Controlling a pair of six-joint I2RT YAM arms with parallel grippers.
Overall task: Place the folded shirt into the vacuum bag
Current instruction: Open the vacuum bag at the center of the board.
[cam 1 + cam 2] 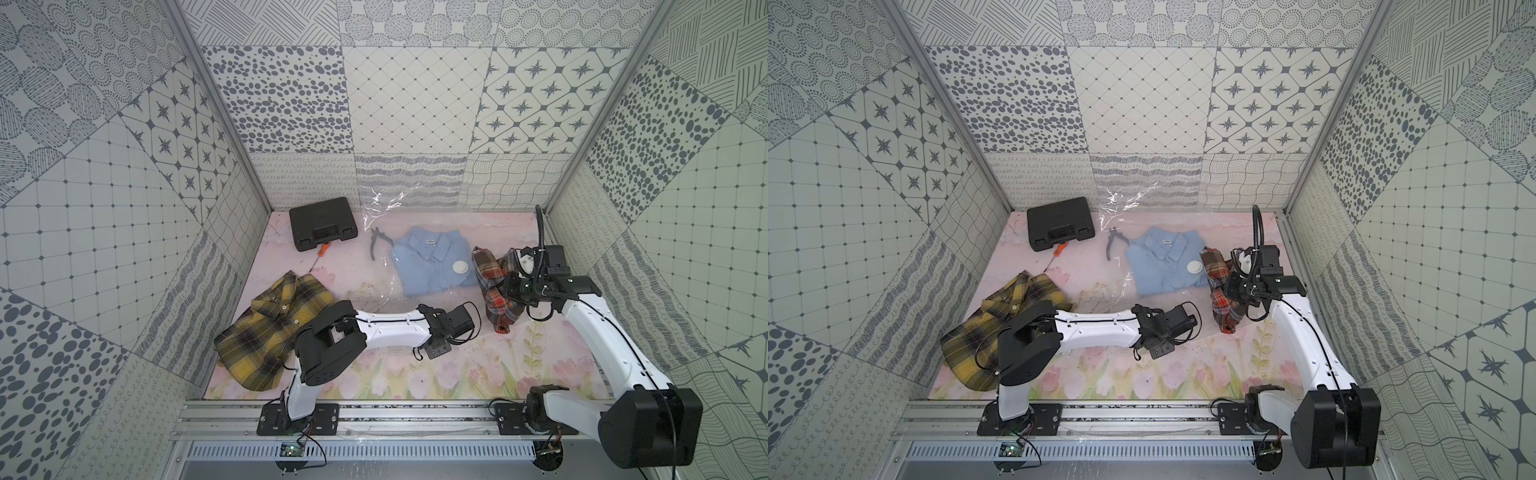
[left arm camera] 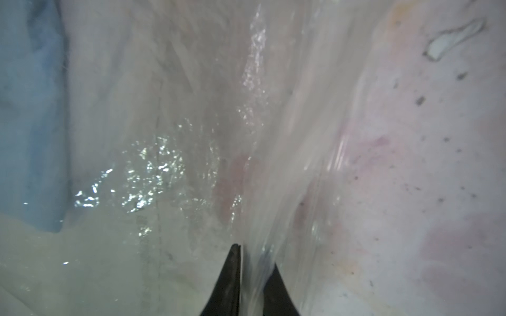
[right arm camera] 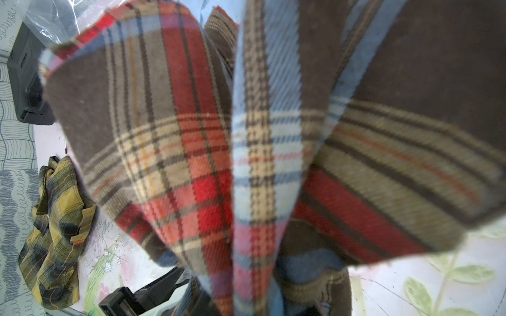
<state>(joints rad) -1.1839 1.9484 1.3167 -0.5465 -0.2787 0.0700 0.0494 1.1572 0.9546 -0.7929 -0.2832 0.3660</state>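
Left tool (image 2: 254,262) pinches vacuum bag (image 2: 191,136), wrist view only; right tool (image 1: 509,272) clamps red plaid shirt (image 3: 246,164).

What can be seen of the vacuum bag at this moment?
The vacuum bag is large, clear plastic, glossy and crinkled. It lies flat on the table, with its far end curling up against the back wall. A small round white valve sits on its top face. A folded blue shirt shows through the film beneath the valve. Pliers lie at its edge. In the left wrist view the film runs between the left gripper's close-set fingers; whether they clamp it is unclear.
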